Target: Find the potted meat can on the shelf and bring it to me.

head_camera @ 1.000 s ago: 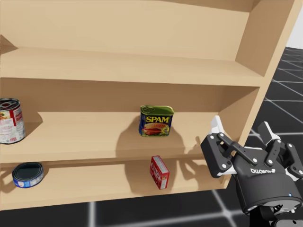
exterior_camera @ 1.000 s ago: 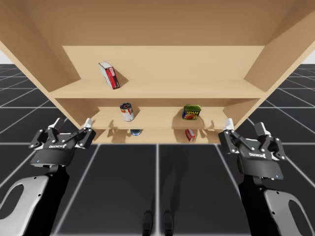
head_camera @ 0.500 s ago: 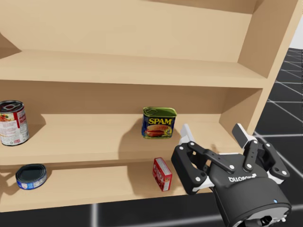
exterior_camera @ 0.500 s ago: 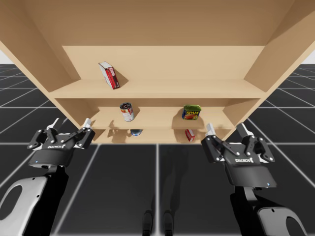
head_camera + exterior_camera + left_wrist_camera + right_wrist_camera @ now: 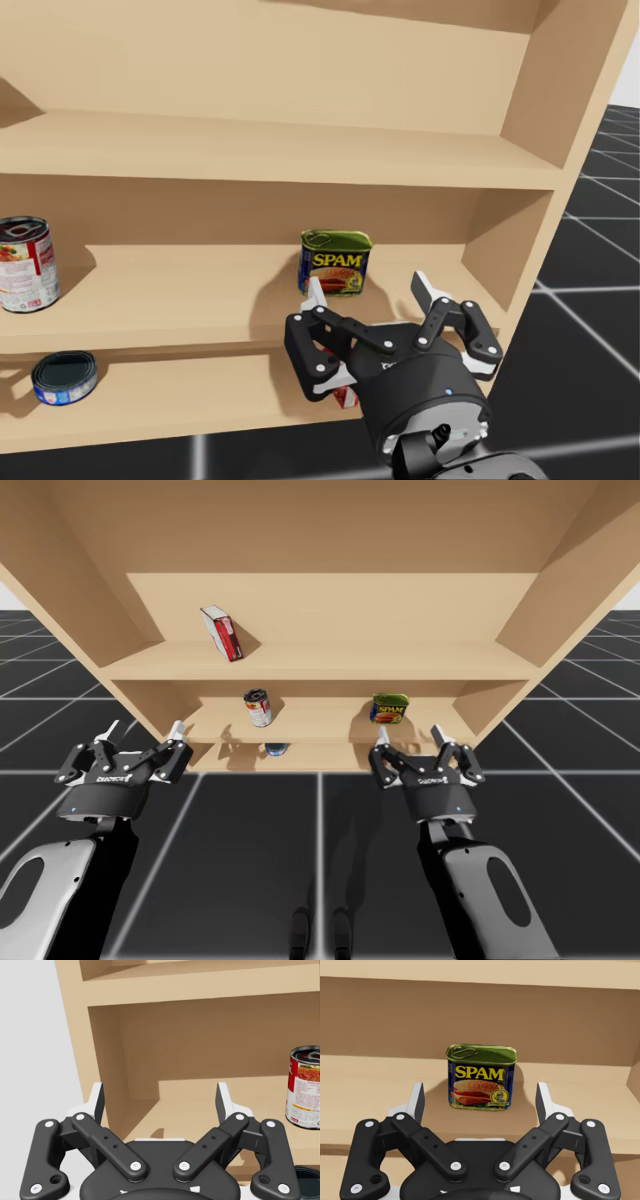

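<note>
Right jaws released, poised just before blue-and-yellow rectangular metal can [image 5: 481, 1078] toward wooden shelf's [image 5: 370, 1075] right end; left jaws released too.

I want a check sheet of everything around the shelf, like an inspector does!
Surface: wooden shelf with three levels.
Job's things: blue rectangular can upright on the middle level, untouched.
Clutter: red-and-white round can on the middle level; flat blue tin on the bottom level; leaning red box on the top level.
Grippers: right gripper open, facing the blue rectangular can, apart from it; left gripper open, by the shelf's left end.
Cables: nothing seen.
Surroundings: dark gridded floor.
</note>
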